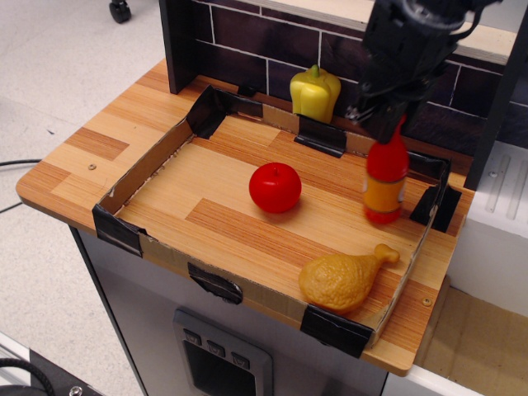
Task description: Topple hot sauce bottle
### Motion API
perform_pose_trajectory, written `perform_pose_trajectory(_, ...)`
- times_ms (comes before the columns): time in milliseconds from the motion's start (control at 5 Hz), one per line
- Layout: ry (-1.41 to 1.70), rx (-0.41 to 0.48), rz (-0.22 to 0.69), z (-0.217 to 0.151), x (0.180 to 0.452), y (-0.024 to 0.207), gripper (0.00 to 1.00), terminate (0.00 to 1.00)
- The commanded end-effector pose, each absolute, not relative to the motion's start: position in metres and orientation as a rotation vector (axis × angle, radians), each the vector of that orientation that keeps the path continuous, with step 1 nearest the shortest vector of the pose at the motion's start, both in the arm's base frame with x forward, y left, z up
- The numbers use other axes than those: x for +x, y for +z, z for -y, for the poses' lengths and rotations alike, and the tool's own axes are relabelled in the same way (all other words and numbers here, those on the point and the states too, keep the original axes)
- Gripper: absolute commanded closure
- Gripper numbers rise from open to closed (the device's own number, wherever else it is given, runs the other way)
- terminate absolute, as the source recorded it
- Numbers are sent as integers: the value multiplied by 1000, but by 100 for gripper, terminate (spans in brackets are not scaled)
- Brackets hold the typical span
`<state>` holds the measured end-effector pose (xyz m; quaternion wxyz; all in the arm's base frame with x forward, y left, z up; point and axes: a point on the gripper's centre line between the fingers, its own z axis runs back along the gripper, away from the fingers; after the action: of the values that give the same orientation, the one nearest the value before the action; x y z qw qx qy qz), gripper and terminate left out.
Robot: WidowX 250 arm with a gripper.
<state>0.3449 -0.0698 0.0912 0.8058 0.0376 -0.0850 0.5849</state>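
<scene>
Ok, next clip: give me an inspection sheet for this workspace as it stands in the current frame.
Surface: wooden counter carrying a shallow cardboard tray with black-taped corners.
Job's things: hot sauce bottle upright near the tray's far right wall, not yet toppled.
Clutter: red ball mid-tray; toy chicken drumstick at the near right corner; yellow bell pepper behind the tray's far wall.
Grippers: gripper at the bottle's neck, covering the cap; it is closed on it.
Cables: one dark cable on the floor at left.
Surroundings: dark brick-pattern backsplash; white unit at right; caster wheel on the floor at top left.
</scene>
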Motion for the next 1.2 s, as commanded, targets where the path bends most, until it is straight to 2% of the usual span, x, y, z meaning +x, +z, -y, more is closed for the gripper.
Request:
perform_pose_trajectory(0, 1286, -170, 27, 62, 352, 110, 100, 0)
perform_pose_trajectory(200, 1372, -302, 7, 51, 350, 104, 100, 0)
perform_pose_trajectory(400, 1435, -351, -19, 39, 352, 91, 100, 0)
perform_pose_trajectory(600, 1466, -328, 49, 32, 359, 87, 100, 0)
perform_pose_trajectory(800, 1520, -288, 74, 21, 374, 85, 100, 0)
perform_pose_trajectory(1000, 1543, -269, 59, 11, 376, 80, 100, 0)
